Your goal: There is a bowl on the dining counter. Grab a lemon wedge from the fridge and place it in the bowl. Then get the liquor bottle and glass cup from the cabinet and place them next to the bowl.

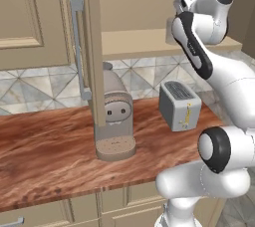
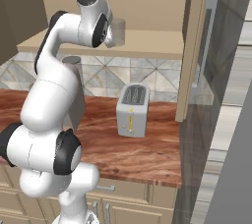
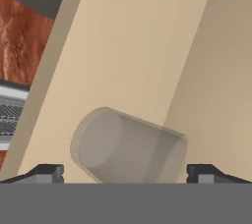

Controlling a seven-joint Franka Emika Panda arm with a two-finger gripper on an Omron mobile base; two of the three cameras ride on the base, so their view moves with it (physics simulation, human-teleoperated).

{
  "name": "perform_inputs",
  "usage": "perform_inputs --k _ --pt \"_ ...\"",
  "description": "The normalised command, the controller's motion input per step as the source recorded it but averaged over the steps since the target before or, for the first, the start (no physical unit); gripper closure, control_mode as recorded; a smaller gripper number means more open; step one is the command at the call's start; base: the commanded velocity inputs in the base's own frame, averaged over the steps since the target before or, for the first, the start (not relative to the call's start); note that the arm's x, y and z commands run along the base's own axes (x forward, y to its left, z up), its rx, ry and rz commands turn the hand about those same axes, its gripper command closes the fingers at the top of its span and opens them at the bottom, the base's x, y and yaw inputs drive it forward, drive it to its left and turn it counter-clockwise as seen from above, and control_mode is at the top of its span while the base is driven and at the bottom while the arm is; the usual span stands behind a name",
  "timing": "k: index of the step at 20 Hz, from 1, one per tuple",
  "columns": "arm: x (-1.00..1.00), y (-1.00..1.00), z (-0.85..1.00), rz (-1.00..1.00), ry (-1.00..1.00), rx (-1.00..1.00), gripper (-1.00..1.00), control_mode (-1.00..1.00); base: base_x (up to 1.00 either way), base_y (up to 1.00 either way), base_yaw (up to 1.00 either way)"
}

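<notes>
Jaws spread wide, empty, flanking a smooth translucent cylindrical glass cup on tan shelf.

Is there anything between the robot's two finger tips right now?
Yes. In the hand view the glass cup on the cabinet shelf sits between the open gripper tips, not yet gripped.
</notes>
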Motion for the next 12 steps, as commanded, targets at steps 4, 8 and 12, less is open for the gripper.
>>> perform_inputs --k 4,8,12 --pt "0.18 0.00 -0.08 0.00 0.01 0.00 -1.00 -1.00 0.00 0.00 0.00" --pt "0.14 -0.06 -0.06 0.00 0.00 0.00 -1.00 -1.00 0.00 0.00 0.00" --pt "0.13 -0.10 -0.06 0.00 0.00 0.00 -1.00 -1.00 0.00 0.00 0.00"
